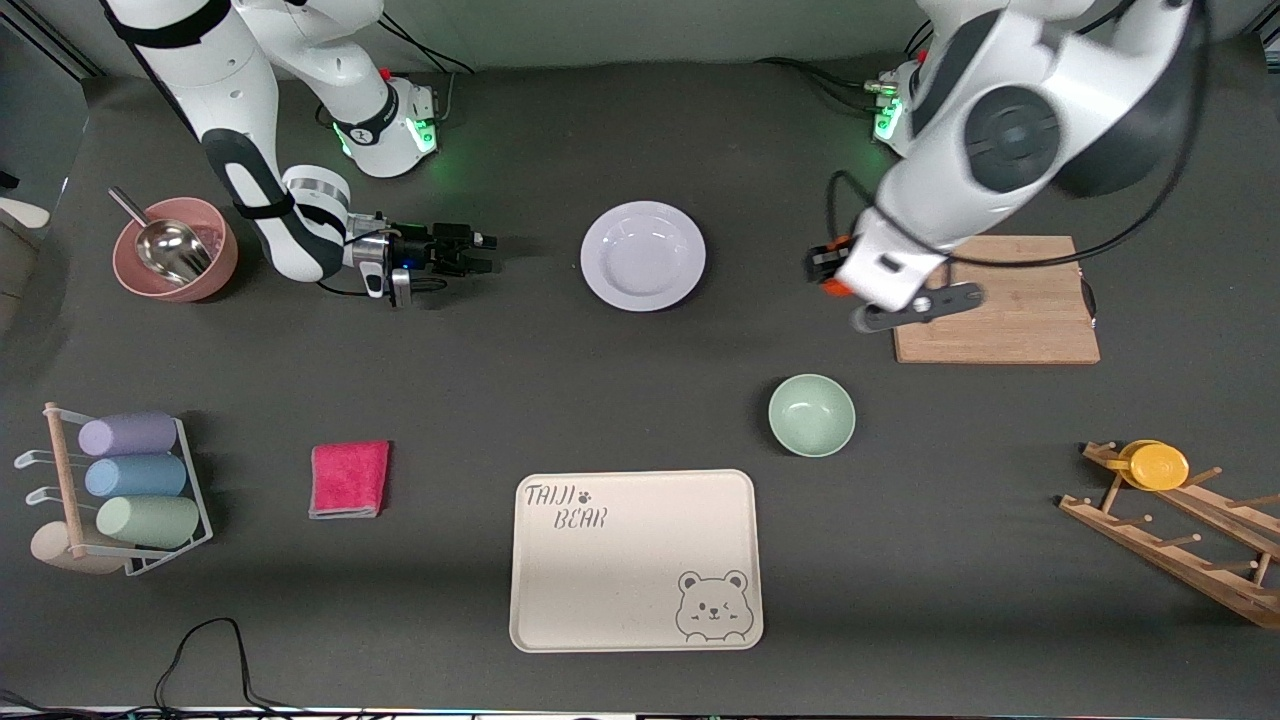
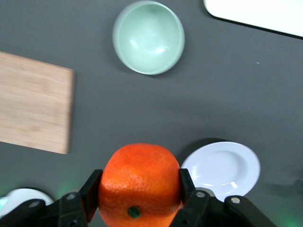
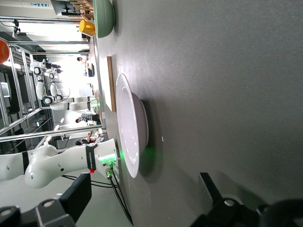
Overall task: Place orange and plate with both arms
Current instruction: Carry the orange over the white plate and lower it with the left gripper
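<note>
The orange (image 2: 137,184) is bright and dimpled, and my left gripper (image 2: 138,191) is shut on it, a finger pressed on each side. In the front view the left gripper (image 1: 828,268) hangs over bare table between the plate (image 1: 643,255) and the cutting board, with only a sliver of the orange (image 1: 833,288) showing under the wrist. The pale lavender-white plate lies flat and bare in the table's middle. My right gripper (image 1: 470,250) sits low beside the plate, toward the right arm's end, open and aimed at the plate's (image 3: 130,125) rim with nothing between its fingers.
A mint-green bowl (image 1: 811,414) and a cream bear tray (image 1: 636,560) lie nearer the front camera than the plate. A wooden cutting board (image 1: 1000,300) lies under the left arm. A pink bowl with scoop (image 1: 175,250), red cloth (image 1: 349,479), cup rack (image 1: 120,490) and yellow cup (image 1: 1157,465) sit at the table's ends.
</note>
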You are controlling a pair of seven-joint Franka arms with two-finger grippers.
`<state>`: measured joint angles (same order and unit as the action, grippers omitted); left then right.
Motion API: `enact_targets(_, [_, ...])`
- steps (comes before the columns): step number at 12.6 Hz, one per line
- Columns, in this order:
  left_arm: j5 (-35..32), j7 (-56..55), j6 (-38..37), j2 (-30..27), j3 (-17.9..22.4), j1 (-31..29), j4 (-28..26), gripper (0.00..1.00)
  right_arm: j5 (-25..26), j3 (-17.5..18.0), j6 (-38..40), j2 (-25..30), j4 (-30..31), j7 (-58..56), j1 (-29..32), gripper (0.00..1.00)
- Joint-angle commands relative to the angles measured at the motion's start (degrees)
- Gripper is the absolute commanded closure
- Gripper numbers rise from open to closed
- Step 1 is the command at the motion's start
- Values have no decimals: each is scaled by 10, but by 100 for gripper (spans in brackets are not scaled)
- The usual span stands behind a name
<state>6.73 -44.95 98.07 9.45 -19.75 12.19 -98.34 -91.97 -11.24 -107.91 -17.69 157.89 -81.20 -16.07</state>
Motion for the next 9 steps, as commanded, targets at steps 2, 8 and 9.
enact_targets(2, [2, -144, 56, 57, 5, 110, 18, 100, -17, -3, 8, -23, -9, -41, -3, 22])
enact_targets(8, [0, -280, 257, 88, 5, 235, -91, 100, -17, -3, 8, -26, -13, -83, -3, 54])
enact_targets(9, [-7, -293, 285, 104, 6, 248, -97, 100, -17, -3, 8, -27, -13, -83, -3, 54])
